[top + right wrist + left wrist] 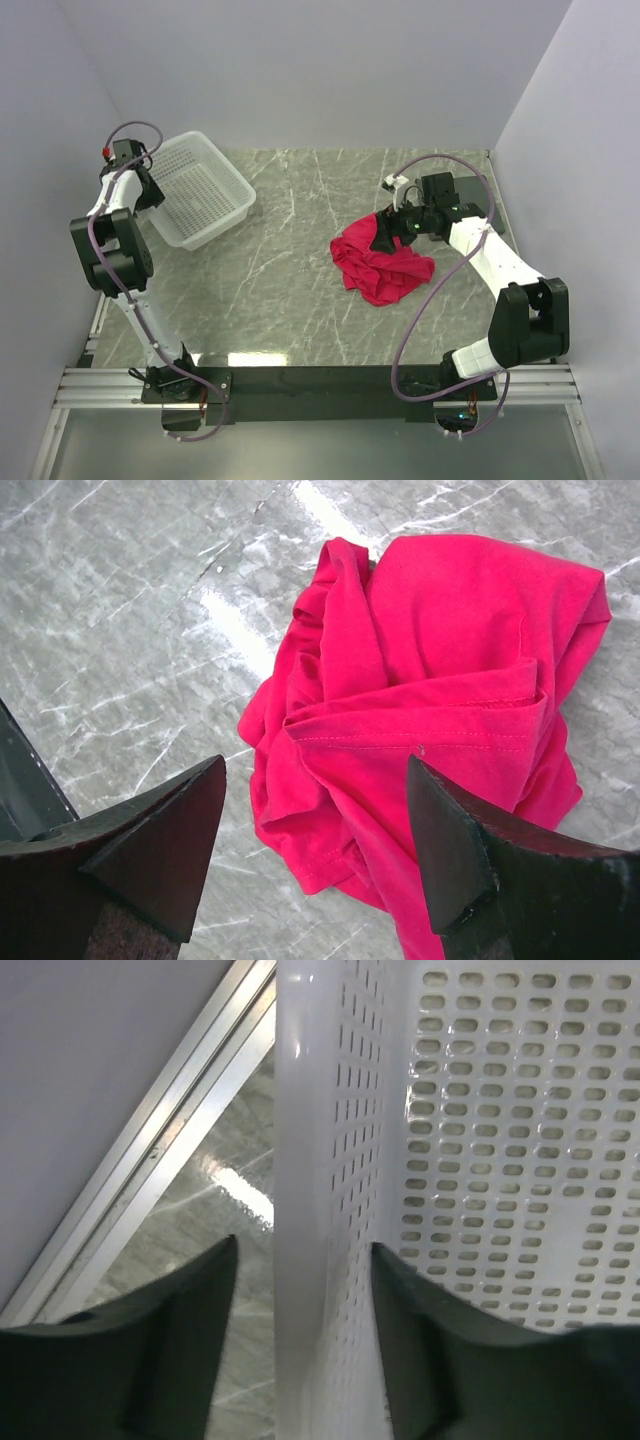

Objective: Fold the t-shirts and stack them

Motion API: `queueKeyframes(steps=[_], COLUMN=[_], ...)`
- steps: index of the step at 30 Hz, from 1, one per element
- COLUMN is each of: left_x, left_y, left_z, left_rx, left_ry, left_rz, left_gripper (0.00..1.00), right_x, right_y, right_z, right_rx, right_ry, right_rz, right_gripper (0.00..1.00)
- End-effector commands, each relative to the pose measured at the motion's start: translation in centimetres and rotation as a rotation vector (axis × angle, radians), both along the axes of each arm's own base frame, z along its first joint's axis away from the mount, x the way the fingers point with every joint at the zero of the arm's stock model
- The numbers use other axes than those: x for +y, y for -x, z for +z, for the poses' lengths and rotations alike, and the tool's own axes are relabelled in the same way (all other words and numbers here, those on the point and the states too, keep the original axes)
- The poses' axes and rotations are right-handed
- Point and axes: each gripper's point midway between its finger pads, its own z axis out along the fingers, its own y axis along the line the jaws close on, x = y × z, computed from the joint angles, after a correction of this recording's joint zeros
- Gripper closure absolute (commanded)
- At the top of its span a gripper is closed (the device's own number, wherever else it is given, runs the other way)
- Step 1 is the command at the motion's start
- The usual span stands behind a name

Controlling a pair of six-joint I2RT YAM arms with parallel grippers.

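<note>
Dark fingers of the right gripper fill the bottom of its wrist view, standing wide apart with nothing between them. They hang over the crimson t-shirt. That shirt lies crumpled in a loose heap on the marbled table, well apart from the white mesh basket, across the table from it on the right arm's side.

At the basket itself, the left gripper straddles one side wall, one finger inside and one outside. A strip of table shows between the outer finger and the plastic, so I read the claw as open, not clamped.

From where I stand the shirt looks light, limp and thin. I would expect it to sag and drape from whatever point it is lifted, and a grab into the middle of the heap would likely catch several layers at once. It does not look fragile or slippery.

A stitched hem runs across the heap, farther from the basket than the bunched folds. A hem edge or a corner there seems the best place to pinch, so the cloth can be drawn out flat.
</note>
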Motion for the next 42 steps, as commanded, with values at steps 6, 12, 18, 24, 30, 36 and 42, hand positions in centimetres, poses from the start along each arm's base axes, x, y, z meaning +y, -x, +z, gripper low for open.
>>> queueKeyframes(steps=[6, 12, 18, 24, 30, 36, 42], left_x=[-1.2, -7.0, -14.8, -20.2, -22.5, -23.8, -23.8], left_y=[2.4, 3.5, 0.6, -3.3, -6.5, -8.8, -8.8], left_z=[9.6, 12.8, 12.7, 10.4, 7.6, 4.5, 2.0], left_rx=[-0.193, -0.323, -0.328, -0.249, -0.194, -0.139, -0.079], left_ry=[-0.030, 0.111, 0.277, 0.353, 0.339, 0.297, 0.219], left_rz=[-0.001, -0.076, -0.115, -0.053, 0.002, -0.016, -0.044], left_gripper=[0.22, 0.10, 0.01, 0.01, 0.01, 0.06, 0.20], right_x=[-0.1, 0.3, 0.8, 0.8, 0.4, 0.2, 0.3], right_y=[-0.7, -0.9, -1.1, -1.1, -0.6, -0.3, -0.5], right_z=[1.7, 1.4, 1.3, 1.2, 0.8, 0.7, 0.8], right_rx=[-0.071, -0.047, -0.028, -0.037, -0.051, -0.054, -0.055], right_ry=[-0.020, -0.043, -0.067, -0.070, -0.055, -0.059, -0.063], right_rz=[0.008, 0.018, 0.029, 0.023, 0.008, -0.002, -0.001], right_gripper=[0.21, 0.21, 0.21, 0.21, 0.21, 0.21, 0.21])
